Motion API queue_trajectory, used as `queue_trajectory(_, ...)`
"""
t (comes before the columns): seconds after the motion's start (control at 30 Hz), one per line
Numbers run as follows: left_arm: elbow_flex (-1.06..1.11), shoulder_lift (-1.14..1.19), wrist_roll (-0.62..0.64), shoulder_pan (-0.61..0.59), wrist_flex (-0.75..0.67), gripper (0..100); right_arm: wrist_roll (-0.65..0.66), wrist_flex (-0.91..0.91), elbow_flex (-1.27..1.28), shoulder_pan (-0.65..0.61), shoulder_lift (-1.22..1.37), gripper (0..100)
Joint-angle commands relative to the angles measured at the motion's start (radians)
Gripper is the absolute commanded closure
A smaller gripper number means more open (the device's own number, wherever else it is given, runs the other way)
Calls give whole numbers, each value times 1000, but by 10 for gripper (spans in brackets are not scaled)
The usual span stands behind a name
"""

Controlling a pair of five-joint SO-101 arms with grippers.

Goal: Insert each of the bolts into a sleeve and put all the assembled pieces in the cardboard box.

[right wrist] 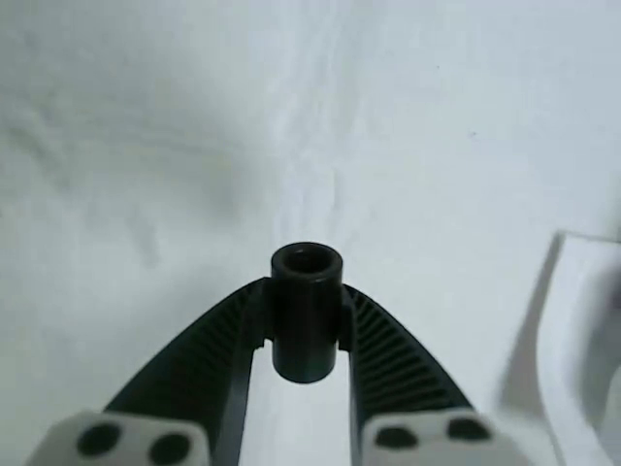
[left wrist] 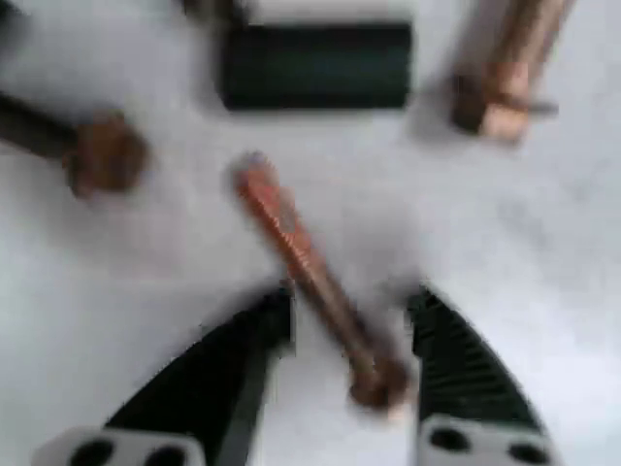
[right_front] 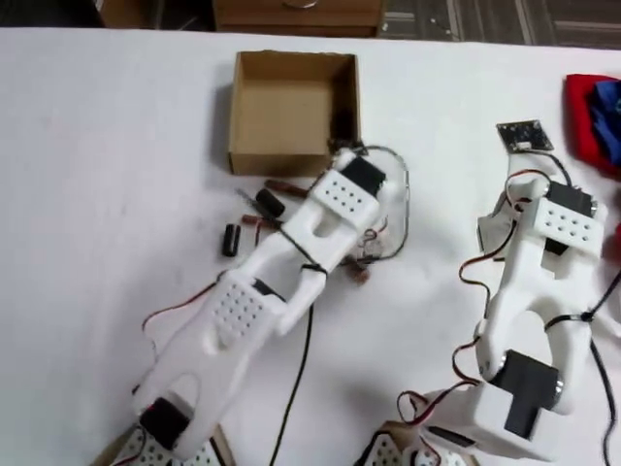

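L gripper (left wrist: 349, 309): fingers spread, straddling a copper bolt (left wrist: 309, 267) that lies flat on the table (right_front: 107, 146), not yet pinched. R gripper (right wrist: 306, 316) is clamped on a black sleeve (right wrist: 307, 291), bore facing out. Bolt's prob light, stiff, apt to roll. I'd take it mid-shank, where the threads give bite. Second sleeve (left wrist: 315, 66) lies just beyond it, cardboard box (right_front: 291, 112) nearby. Table cover's white, creased; wood furniture (right_front: 291, 15) behind.

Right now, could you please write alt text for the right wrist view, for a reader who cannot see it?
The right gripper is shut on a black sleeve, its open bore facing the camera, with the white table behind it.
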Motion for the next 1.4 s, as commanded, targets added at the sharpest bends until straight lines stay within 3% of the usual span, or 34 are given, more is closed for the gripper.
queue_trajectory(0.0,-15,11,-3,3,12,789,8,-10,-6,5,-54,978)
queue_trajectory(0.3,39,3,-43,-5,35,804,8,-8,-6,12,-54,978)
queue_trajectory(0.47,122,2,-253,-6,35,980,8,-7,-6,13,-54,978)
queue_trajectory(0.63,194,-14,-571,-9,37,976,8,-7,-6,13,-54,978)
queue_trajectory(0.73,266,-77,-786,-80,37,976,8,-7,-6,13,-54,978)
queue_trajectory(1.17,730,-523,-2130,-489,32,976,8,-12,-8,2,-56,978)
queue_trajectory(1.27,760,-563,-2312,-529,21,976,8,-10,-8,-10,-56,978)
queue_trajectory(1.37,743,-563,-2412,-580,20,976,8,-8,-8,-18,-56,978)
